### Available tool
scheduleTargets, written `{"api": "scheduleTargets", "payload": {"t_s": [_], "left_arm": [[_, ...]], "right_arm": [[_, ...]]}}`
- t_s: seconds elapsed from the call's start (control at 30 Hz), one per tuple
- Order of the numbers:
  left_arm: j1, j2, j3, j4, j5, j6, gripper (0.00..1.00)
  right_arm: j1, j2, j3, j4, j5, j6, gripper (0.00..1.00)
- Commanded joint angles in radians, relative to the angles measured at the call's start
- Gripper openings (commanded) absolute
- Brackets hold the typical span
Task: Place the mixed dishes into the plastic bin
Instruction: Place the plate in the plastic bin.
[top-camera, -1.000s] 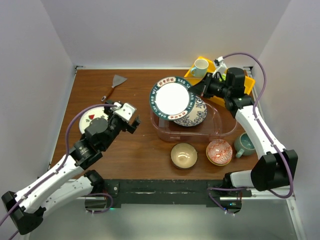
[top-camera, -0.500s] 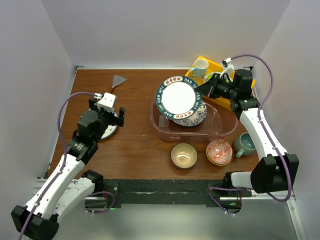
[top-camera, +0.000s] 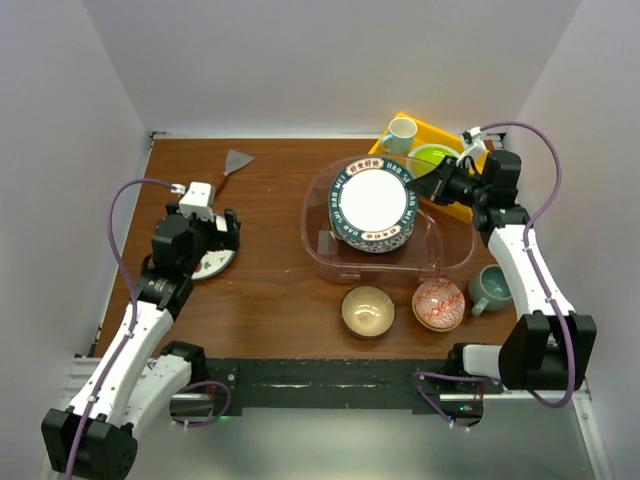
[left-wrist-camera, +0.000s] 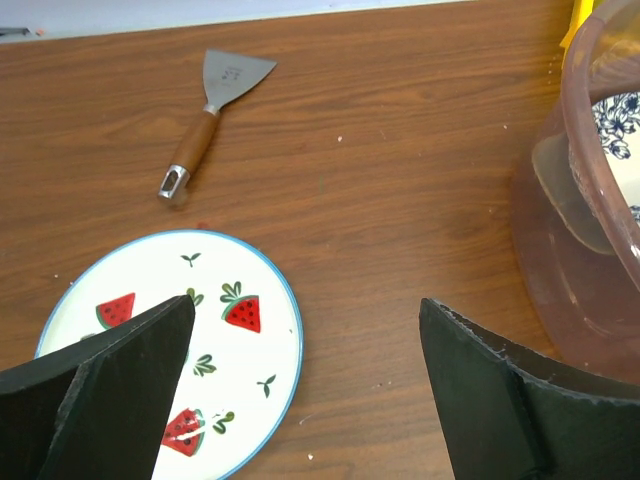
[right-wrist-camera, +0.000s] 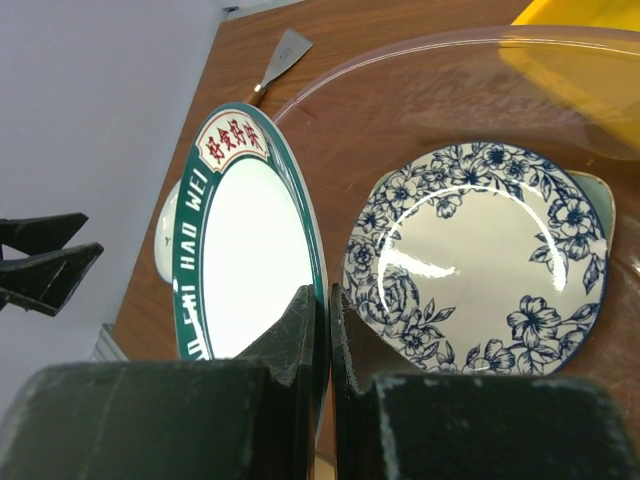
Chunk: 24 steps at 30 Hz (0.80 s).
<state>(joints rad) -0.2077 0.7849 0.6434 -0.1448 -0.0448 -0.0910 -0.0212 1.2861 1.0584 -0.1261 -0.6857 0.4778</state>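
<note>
My right gripper is shut on the rim of the green-lettered plate and holds it over the clear plastic bin. The blue floral plate lies in the bin beneath it. My left gripper is open above the white plate with red fruit marks, which lies on the table at the left. The tan bowl, the red-patterned bowl and the grey-teal mug stand on the table in front of the bin.
A scraper with a wooden handle lies at the back left. A yellow tray at the back right holds a pale blue mug and a lime-green plate. White walls enclose the table.
My right gripper has carried the green-lettered plate to the right and lowered it flatter over the bin. My left arm has swung left and back over the fruit-marked plate.
</note>
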Motion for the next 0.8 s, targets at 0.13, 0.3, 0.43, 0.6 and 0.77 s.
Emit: {"api": "scheduleTargets", "payload": {"t_s": [0.13,0.3,0.43,0.6,0.77], "left_arm": [[0.007,-0.019,-0.013,0.040,0.011,-0.023,1.00],[0.007,-0.018,-0.016,0.040,0.016,-0.019,1.00],[0.007,-0.018,-0.016,0.042,0.019,-0.019,1.00],[0.007,-0.018,-0.016,0.044,0.022,-0.016,1.00],[0.007,-0.015,-0.017,0.045,0.025,-0.015,1.00]], "right_arm": [[-0.042,-0.018,-0.021,0.117,-0.035,0.015,0.00],[-0.049,-0.001,-0.028,0.121,-0.023,0.013,0.00],[-0.051,0.012,-0.031,0.121,-0.011,0.007,0.00],[-0.056,0.036,-0.034,0.121,0.008,-0.002,0.00],[-0.057,0.065,-0.040,0.121,0.043,-0.015,0.00]]}}
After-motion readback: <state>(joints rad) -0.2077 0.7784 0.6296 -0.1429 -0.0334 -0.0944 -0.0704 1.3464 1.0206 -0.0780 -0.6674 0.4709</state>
